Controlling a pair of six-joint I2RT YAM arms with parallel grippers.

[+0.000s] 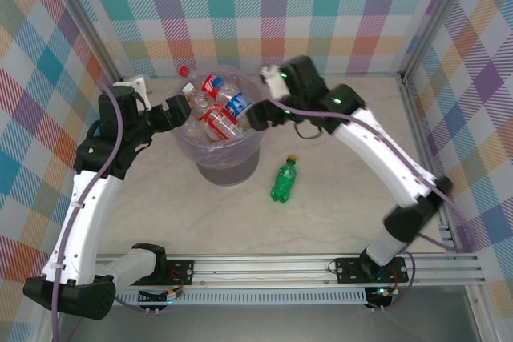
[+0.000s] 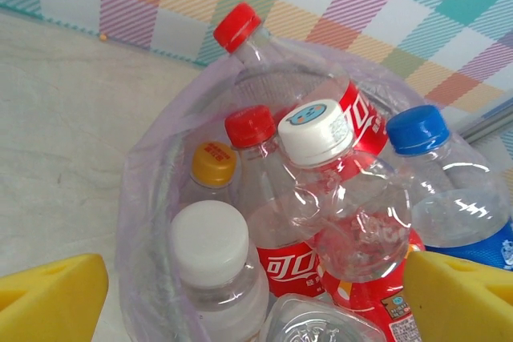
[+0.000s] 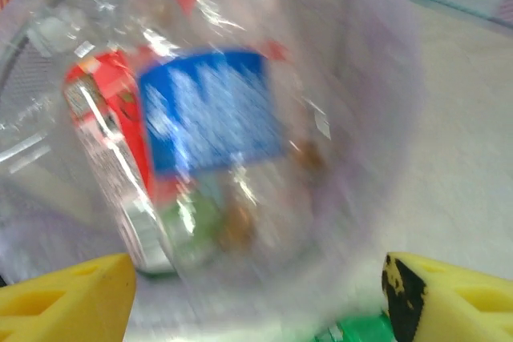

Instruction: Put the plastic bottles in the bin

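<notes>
1. Overhead first: bin [image 1: 228,167] standing left of centre on the table [image 1: 337,222], heaped with bottles [image 1: 218,111]. One green bottle [image 1: 282,182] lying on its side just right of the bin, cap pointing far. Left pincer [image 1: 180,110] at the bin's left rim, right pincer [image 1: 256,114] at its right rim, both reaching over the pile.
2. Left wrist next: left pincer [image 2: 252,278] released, yellow fingers [image 2: 48,294] spread wide, nothing clamped between them. Red, white, orange and blue caps crowded below inside the lavender bag [image 2: 152,174].
3. Right wrist, badly blurred: right pincer [image 3: 256,294] likewise spread apart, gripping nothing that can be made out. Blue-label bottle [image 3: 212,110] lying close behind the bag wall.
4. Judging the green bottle: probably empty, so light and ready to roll or skid at a nudge. Thin walls likely to dent and slip out of a hard squeeze. Best taken across the middle of the body, at the label, fingers square to its length; cap end too narrow for a sure hold.
</notes>
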